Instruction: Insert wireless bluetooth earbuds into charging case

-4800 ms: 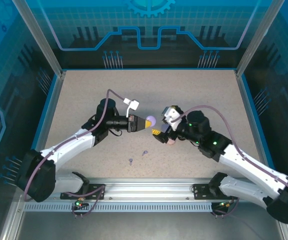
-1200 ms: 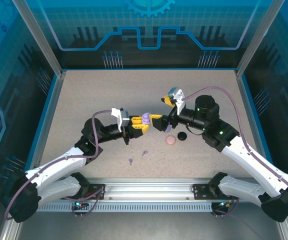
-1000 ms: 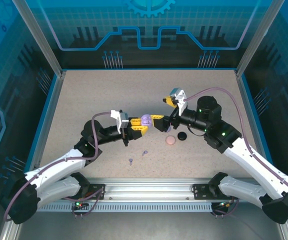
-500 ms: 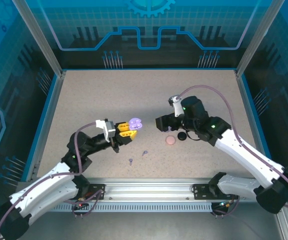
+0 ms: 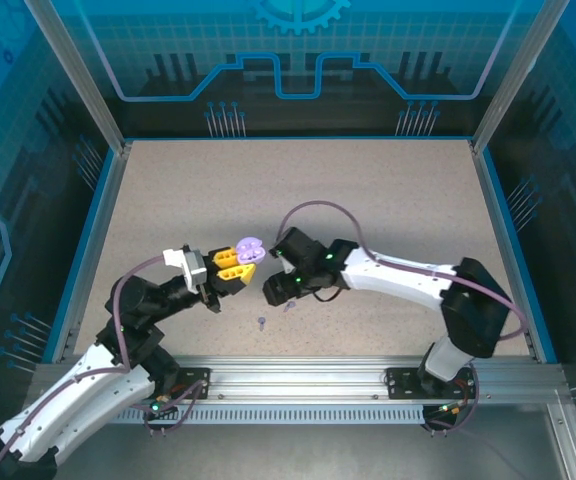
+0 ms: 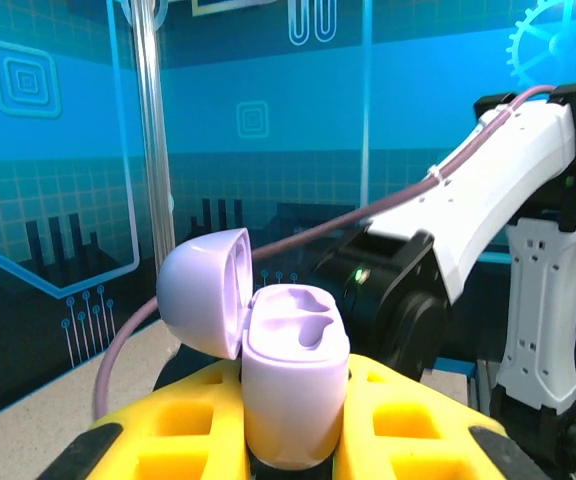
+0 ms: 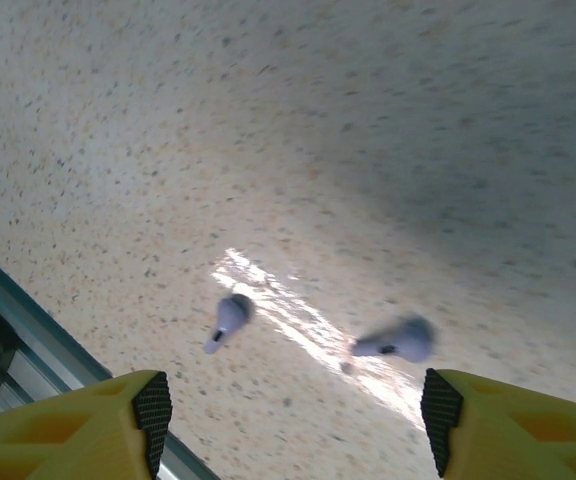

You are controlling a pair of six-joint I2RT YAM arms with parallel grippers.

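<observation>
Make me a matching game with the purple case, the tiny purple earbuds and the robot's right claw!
Things:
1. small lavender plastic charging case
2. two tiny lavender stemmed earbuds
3. right gripper

States:
A. lying on the speckled table
B. jaws apart, above the earbuds
C. lid flipped open, clamped in the left gripper

Pairs: 1-C, 2-A, 3-B

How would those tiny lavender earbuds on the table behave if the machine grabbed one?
Probably featherlight and stiff: the earbud looks tiny beside the right tool. Its rounded head and smooth shell suggest it may slip or skitter away.
</observation>
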